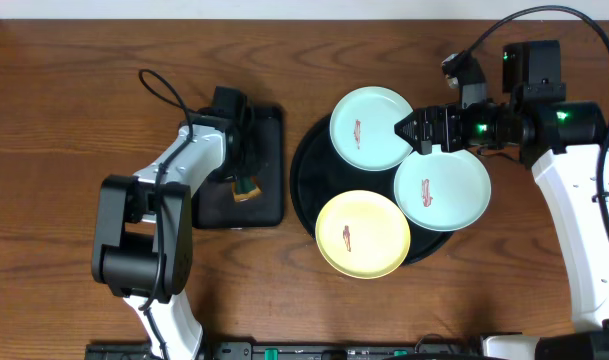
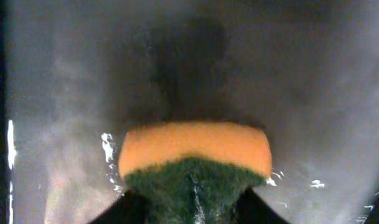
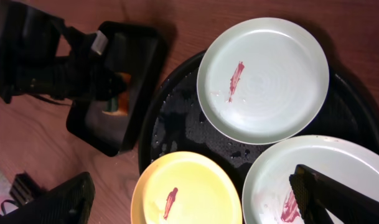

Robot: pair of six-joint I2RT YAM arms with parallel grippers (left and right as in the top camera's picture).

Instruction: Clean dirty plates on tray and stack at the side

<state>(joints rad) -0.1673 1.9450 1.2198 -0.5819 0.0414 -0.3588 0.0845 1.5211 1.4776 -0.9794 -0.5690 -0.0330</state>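
The left end effector (image 1: 244, 178) is pinching the sponge (image 2: 194, 162) over the small rectangular tray (image 1: 269, 130) left of the table's centre, while the three smeared plates (image 1: 362, 235) are lying to its right on the round tray (image 1: 304, 190), nearer the wide-open, empty right end effector (image 1: 412, 140).

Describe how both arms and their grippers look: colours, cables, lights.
Both arms are white shells with black joints. The left arm trails a looping black cable; the left gripper is black. The right arm shows green lights and an arcing black cable; the right gripper is black, two-fingered.
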